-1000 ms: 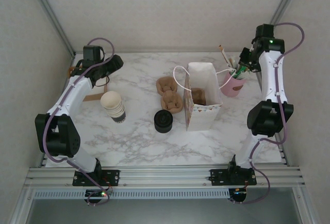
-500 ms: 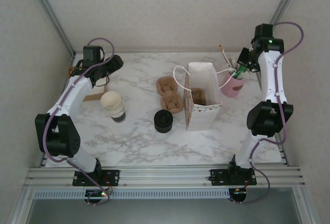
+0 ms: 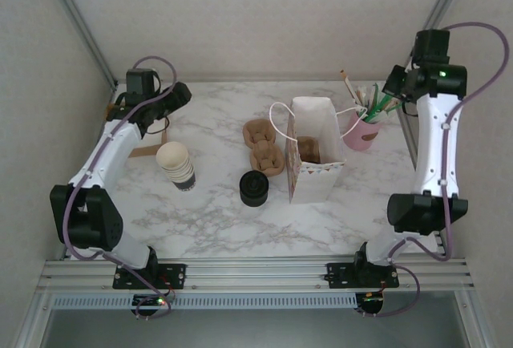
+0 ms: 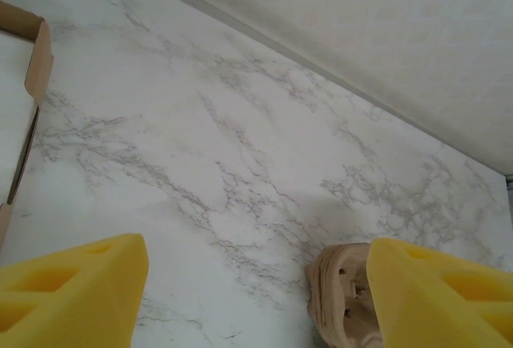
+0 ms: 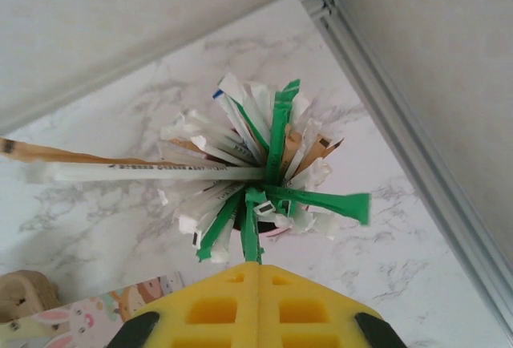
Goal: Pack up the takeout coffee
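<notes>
The white bag point(image 3: 314, 173) stands open on the table point(image 3: 216, 220), a bit right of the middle. Its looped handles stick up. Down inside it I can see something brown, but I cannot tell what it is. I cannot tell if the coffee cup is in there either, as the bag's walls hide most of the inside.

A pink cup point(image 3: 361, 135) stands close to the bag, by the far right corner. It is stuffed full of sticks point(image 5: 240, 135). Some are white paper, some are green, and one long white one pokes out sideways. The right claw point(image 5: 258, 272) hangs right above this cup. Its yellow fingers are pressed tight together. A green stick point(image 5: 248, 236) runs up to their tips, and I cannot tell if it is nipped between them.

Brown holders point(image 3: 263, 146) lie in the middle of the table, just left of the bag. A squat black pile of lids point(image 3: 254, 188) stands a little closer to the near edge, beside the bag's corner. A stack of cream cups point(image 3: 177, 163) with dark bands stands over toward the left edge.

A flat brown box point(image 3: 146, 151) lies by the left edge, partly under the left arm. The left claw point(image 4: 256, 300) hovers over the marble near the far left corner. Its yellow fingers are spread wide apart. One brown holder peeks out by its right finger.
</notes>
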Available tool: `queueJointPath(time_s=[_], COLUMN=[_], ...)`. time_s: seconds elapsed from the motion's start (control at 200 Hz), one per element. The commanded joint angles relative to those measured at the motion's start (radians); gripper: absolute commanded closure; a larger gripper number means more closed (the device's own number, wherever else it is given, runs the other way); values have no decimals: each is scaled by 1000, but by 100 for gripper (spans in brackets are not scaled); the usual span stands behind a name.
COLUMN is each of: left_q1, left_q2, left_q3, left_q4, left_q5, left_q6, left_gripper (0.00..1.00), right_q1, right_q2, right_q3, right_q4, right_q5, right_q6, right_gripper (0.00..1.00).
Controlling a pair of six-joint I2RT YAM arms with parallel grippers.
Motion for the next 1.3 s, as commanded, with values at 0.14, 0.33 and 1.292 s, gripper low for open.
queueJointPath(time_s=[0.14, 0.33, 1.292], left_q1=[-8, -7, 133], left_q2=[-86, -128, 6], left_q3=[-19, -48, 39], left_q4=[0, -2, -99], left_q5=[-31, -53, -325], left_q6=[-11, -17, 46], left_gripper=[26, 25, 17], right_q1=[6, 5, 305], right_q2=[-152, -235, -257], right_q3=[87, 133, -86], right_q4=[-37, -70, -131], right_q5=[-35, -170, -263], right_q6=[16, 24, -30], right_gripper=[100, 100, 100])
